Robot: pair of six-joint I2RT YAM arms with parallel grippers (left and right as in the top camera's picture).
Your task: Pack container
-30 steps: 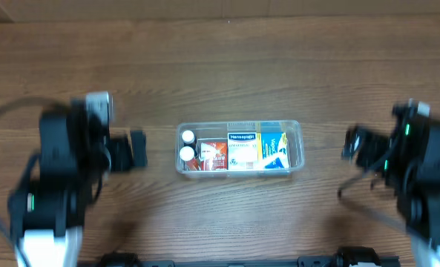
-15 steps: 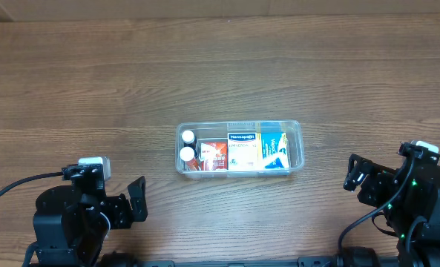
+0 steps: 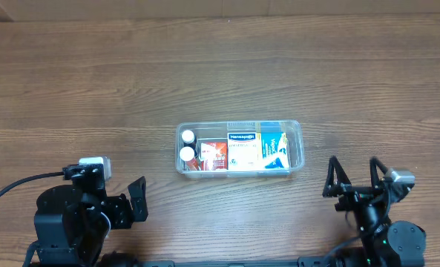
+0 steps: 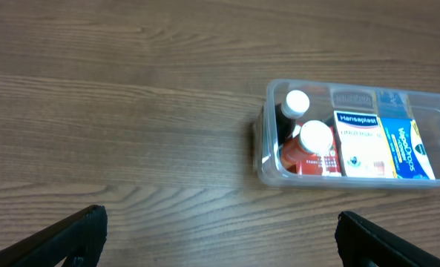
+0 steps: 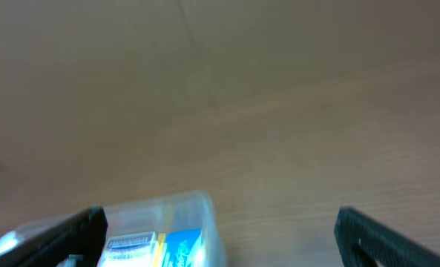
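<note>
A clear plastic rectangular container (image 3: pixel 300 148) with rounded corners and a raised rim sits near the middle of a brown wood-grain counter (image 3: pixel 220 67), its long side running left to right, packed in a single row. At its left end stand two small white-capped bottles (image 3: pixel 188 136), one behind the other; beside them lies a red box (image 3: pixel 214 156), then a white box (image 3: pixel 241 150) with a blue Hansaplast label, then a blue-and-yellow box (image 3: pixel 274 150) at the right end. The left claw (image 3: pixel 136 202) hangs over bare wood near the front edge, down and to the left of the container and well apart from it, its black fingers spread wide and gripping nothing; its wrist camera sees the container up and to the right, bottles nearest. The right claw (image 3: pixel 353 174) sits low at the front right, likewise well clear of the container, its two fingers splayed apart and empty. The blurred right wrist view shows part of the container with a white cap, the white box and the blue-and-yellow box at the bottom, close to the left finger (image 5: pixel 71 230). A black cable (image 3: pixel 19 182) loops away from the left arm towards the counter's left edge.
</note>
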